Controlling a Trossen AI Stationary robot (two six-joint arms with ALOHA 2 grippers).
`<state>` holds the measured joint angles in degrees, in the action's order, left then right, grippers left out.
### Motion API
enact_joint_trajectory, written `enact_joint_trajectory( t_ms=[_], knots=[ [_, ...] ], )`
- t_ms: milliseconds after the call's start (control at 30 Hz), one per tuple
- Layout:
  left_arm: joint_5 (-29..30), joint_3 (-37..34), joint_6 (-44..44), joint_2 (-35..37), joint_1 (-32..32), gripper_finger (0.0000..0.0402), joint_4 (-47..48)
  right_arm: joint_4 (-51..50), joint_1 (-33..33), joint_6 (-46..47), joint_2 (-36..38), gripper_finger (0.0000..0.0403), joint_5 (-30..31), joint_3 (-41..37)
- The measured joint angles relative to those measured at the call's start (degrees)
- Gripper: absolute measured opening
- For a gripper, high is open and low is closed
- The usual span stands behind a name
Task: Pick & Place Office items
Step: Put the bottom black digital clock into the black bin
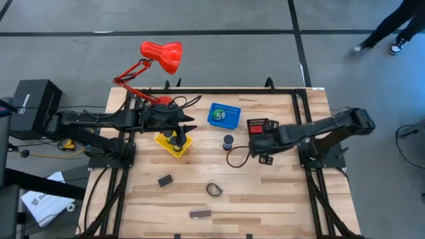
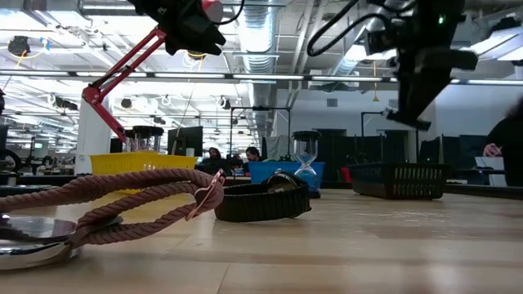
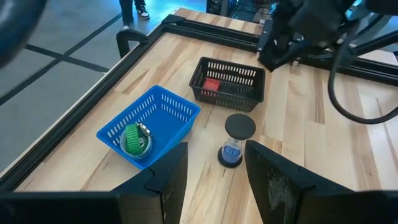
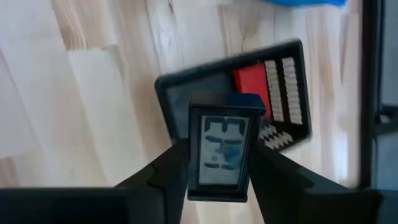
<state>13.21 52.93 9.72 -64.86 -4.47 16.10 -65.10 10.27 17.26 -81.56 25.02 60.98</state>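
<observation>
My right gripper (image 4: 217,180) is shut on a small black block with a grey display (image 4: 224,152). It hangs over the black basket (image 1: 257,124), in which a red block (image 4: 250,90) lies. My left gripper (image 3: 214,180) stands open with nothing between its fingers, above the yellow basket (image 1: 165,141). It points toward the hourglass (image 3: 235,138), which stands upright on the table. A green piece (image 3: 135,139) lies in the blue basket (image 3: 165,112). On the bare table lie a black block (image 1: 165,180), a black loop (image 1: 214,189) and a brownish bar (image 1: 200,214). My right gripper pinches the display block by its two narrow sides (image 4: 194,168) between the two fingers, low on the block. The fingers come from above, slanting down. The block hangs clear above the black basket, its display turned toward the wrist.
A red desk lamp (image 1: 161,56) stands at the table's far left, behind my left arm. A black cable loop (image 1: 236,158) hangs from my right arm's wrist. In the low view a pinkish rope (image 2: 122,200) lies close to the camera. A person (image 1: 398,26) walks beyond the table's far right.
</observation>
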Motion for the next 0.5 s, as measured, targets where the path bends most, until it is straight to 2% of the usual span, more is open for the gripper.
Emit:
enact_joint_trajectory(
  t_ms=[300,500],
  knots=[
    [0.0,0.0,0.0,0.0,0.0,0.0153,-0.6,15.2,-12.4,-13.7,0.2,0.0137,-1.3,-10.3],
    [0.0,0.0,0.0,0.0,0.0,0.0153,-1.0,16.7,-18.6,-16.9,-3.6,0.0144,-5.6,-11.1]
  ],
)
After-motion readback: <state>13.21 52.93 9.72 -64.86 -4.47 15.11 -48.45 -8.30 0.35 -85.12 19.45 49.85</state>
